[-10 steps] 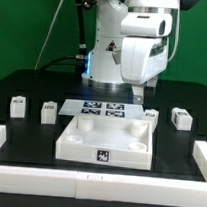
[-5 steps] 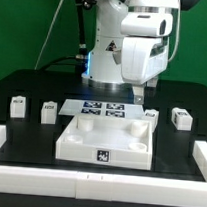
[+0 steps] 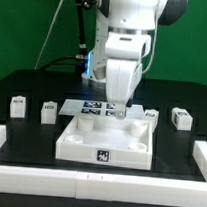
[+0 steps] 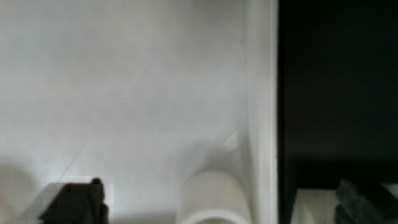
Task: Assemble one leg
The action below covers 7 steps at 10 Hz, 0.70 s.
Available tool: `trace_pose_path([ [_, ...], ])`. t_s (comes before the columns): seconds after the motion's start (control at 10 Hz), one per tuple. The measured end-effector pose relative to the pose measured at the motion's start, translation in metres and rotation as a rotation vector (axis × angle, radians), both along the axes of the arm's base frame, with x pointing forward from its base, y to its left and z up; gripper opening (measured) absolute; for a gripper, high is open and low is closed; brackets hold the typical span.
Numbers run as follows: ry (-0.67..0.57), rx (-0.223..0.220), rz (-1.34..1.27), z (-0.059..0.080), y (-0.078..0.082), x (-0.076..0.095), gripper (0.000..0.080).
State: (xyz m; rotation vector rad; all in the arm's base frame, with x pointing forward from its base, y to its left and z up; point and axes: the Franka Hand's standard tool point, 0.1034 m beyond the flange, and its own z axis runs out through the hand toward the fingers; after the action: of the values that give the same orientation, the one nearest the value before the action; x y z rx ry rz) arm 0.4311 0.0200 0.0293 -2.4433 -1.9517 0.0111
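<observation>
white arm (image 3: pixel 130 53) upright, gripper (image 3: pixel 119 112) pointing down over tray (image 3: pixel 84 142), fingers (image 4: pixel 71 203) apart

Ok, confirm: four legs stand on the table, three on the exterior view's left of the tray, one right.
Wrong split: the exterior view shows two legs left of the tray and two right; all four on the table.

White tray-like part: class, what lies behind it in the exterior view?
The marker board lies flat behind it; the fingers hang before the board, covering some of its tags.
</observation>
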Motion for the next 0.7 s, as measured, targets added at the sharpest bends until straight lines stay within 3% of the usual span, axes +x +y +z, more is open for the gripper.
trace_pose_path([
  [0.2, 0.013, 0.009, -0.01, -0.019, -0.003, -0.006, 0.065],
  [0.5, 0.011, 0.011, -0.017, -0.022, -0.005, -0.006, 0.065],
  [0.7, 0.013, 0.011, -0.017, -0.023, -0.005, -0.007, 0.0397],
])
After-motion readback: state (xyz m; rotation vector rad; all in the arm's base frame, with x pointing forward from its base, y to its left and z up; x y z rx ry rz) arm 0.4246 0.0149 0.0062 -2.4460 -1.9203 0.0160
